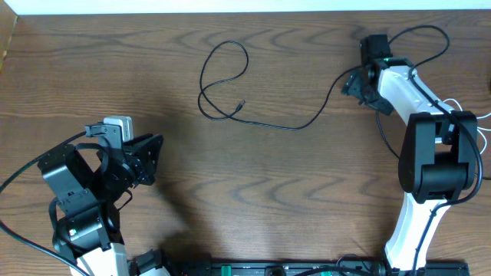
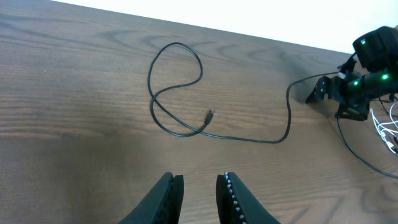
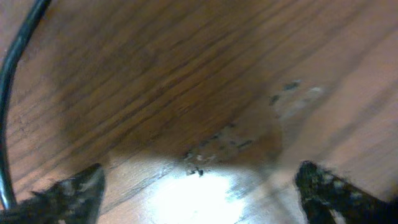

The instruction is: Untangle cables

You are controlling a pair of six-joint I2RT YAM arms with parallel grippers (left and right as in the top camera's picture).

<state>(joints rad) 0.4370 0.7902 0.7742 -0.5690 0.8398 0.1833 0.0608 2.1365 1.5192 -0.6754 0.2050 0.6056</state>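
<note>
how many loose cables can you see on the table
2: a black cable looped in the middle, running toward the right gripper, and a white cable bunched at the right edge, partly cut off; more may be hidden there.

A dark brown wooden table (image 1: 253,176) is stretching across everything, its grain running lengthwise; a pale strip (image 1: 230,6) is showing beyond its far edge, and a bright glare (image 3: 186,193) is shining off scuffed wood

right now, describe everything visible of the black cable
The black cable is thin and slack, lying flat on the wooden table. One end curls into a loop that crosses itself, its small plug lying free by the crossing. The other end curves up to the right pincer, whose jaws stand open.
</note>
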